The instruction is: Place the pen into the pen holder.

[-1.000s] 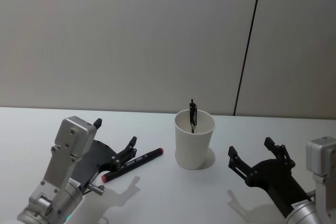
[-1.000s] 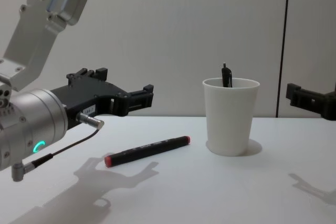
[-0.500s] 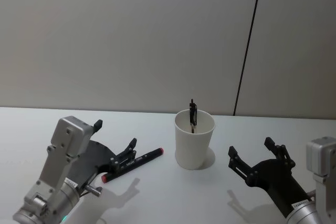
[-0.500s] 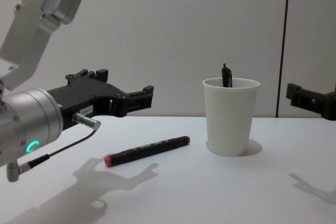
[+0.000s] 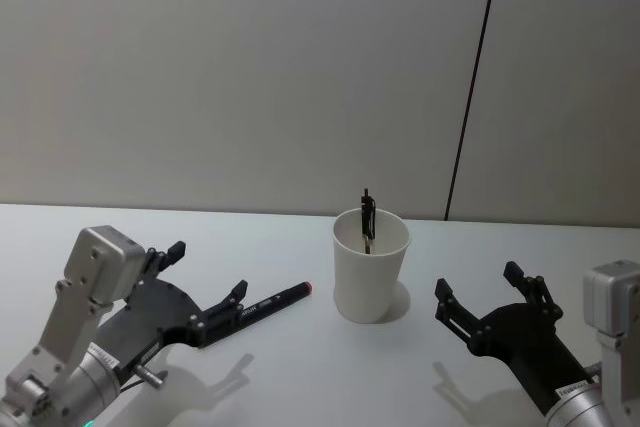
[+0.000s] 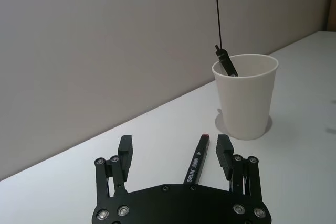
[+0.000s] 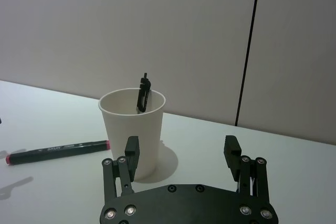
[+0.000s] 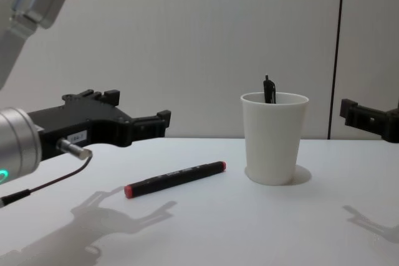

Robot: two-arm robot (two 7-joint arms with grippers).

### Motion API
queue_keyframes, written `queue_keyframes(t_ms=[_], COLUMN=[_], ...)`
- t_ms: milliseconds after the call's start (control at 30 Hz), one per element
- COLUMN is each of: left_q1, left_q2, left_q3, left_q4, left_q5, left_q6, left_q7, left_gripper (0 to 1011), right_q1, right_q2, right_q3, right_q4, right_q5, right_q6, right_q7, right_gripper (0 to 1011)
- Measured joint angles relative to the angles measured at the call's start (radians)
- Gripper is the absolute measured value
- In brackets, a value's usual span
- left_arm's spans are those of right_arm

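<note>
Black marker (image 5: 280,297) unmoved | left gripper (image 5: 208,267) withdrawn, jaws apart

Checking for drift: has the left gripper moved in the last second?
Yes. The left gripper pulled back leftward, farther from the white cup; right gripper idle.

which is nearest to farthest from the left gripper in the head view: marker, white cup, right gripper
1. black marker, on the table beside the left gripper
2. white cup, mid-table
3. right gripper, beyond the cup, far right
</note>
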Motion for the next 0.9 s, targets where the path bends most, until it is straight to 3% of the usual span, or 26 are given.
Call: queue_keyframes(t_ms=[433, 900], left_q1=[-0.012, -0.095], left_q2=[0.054, 0.069], left_q3=[-0.02, -0.001], left_q4=[0.017, 0.135], left_q5=[-0.055, -0.094], left_q6=[0.024, 0.034], left_q7=[-0.13, -0.291], left_gripper=[1003, 1003], right_q1=[0.0, 0.0], right_q2=[0.0, 0.0], right_q3=[0.0, 0.0], right_q4=[0.0, 0.0], right_q5=[0.0, 0.0], right_q6=[0.0, 0.0], right_q7=[0.0, 0.0], right_gripper=[1001, 1001])
